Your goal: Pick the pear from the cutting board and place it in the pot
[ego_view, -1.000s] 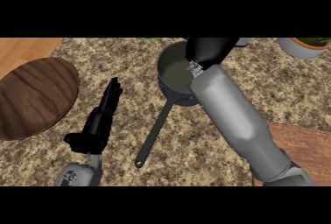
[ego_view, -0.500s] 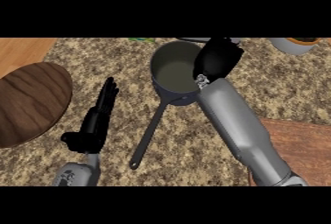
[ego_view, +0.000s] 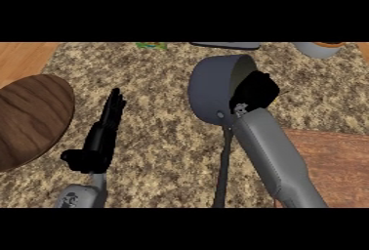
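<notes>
Head view shows right hand (ego_view: 256,91) inside the pot (ego_view: 207,86), its grasp impossible to tell; left hand (ego_view: 100,135) straight-fingered.

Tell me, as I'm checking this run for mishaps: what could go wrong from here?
The right hand sits at the rim of the pot, which looks tipped; a push might topple it.
The pear is hidden, so it may lift out with the hand.
The forearm lies beside the handle and could knock it.

Left hand (ego_view: 101,139) straight-fingered, right hand (ego_view: 257,90) bent forward
</notes>
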You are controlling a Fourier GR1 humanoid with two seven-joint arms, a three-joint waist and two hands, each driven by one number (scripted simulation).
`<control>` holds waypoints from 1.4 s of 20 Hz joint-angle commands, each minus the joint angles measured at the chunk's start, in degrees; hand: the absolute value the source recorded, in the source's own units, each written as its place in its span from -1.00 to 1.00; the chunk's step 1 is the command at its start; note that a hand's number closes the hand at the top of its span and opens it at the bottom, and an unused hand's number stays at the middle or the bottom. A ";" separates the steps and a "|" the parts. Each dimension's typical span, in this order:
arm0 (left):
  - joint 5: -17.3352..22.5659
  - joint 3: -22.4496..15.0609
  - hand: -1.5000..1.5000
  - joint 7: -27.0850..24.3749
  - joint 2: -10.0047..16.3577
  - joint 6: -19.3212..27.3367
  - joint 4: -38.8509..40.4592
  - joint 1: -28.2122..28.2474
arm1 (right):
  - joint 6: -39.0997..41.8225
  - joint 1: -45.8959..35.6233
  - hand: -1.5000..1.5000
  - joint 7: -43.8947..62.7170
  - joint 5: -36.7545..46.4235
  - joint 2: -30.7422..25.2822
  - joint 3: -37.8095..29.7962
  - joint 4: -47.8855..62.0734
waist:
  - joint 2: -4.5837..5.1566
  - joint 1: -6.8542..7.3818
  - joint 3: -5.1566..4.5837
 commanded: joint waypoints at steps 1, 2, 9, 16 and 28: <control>0.11 0.21 0.00 -0.98 0.52 -0.56 -0.17 0.75 | -10.39 1.85 -1.00 14.12 -6.41 0.91 3.31 -0.44 | 0.20 0.83 0.12; 0.16 0.52 0.00 -1.44 0.18 -0.19 1.05 1.32 | -13.14 3.10 -1.00 13.78 -6.73 0.91 4.97 -2.55 | 0.05 -0.17 0.10; 0.72 1.70 0.00 -0.12 0.81 0.11 0.03 1.12 | -30.21 0.78 -1.00 6.42 2.57 0.92 3.88 -13.60 | -0.73 -2.23 0.15; 0.31 1.56 0.00 -1.49 0.30 0.80 -0.12 3.25 | -43.31 9.92 -1.00 7.74 6.10 0.93 3.76 -19.96 | -0.79 -3.70 0.13; 1.27 3.63 0.00 -1.38 1.60 0.90 -1.73 5.71 | -57.40 30.08 -1.00 8.38 16.44 0.95 11.18 -32.74 | -1.14 -6.39 0.03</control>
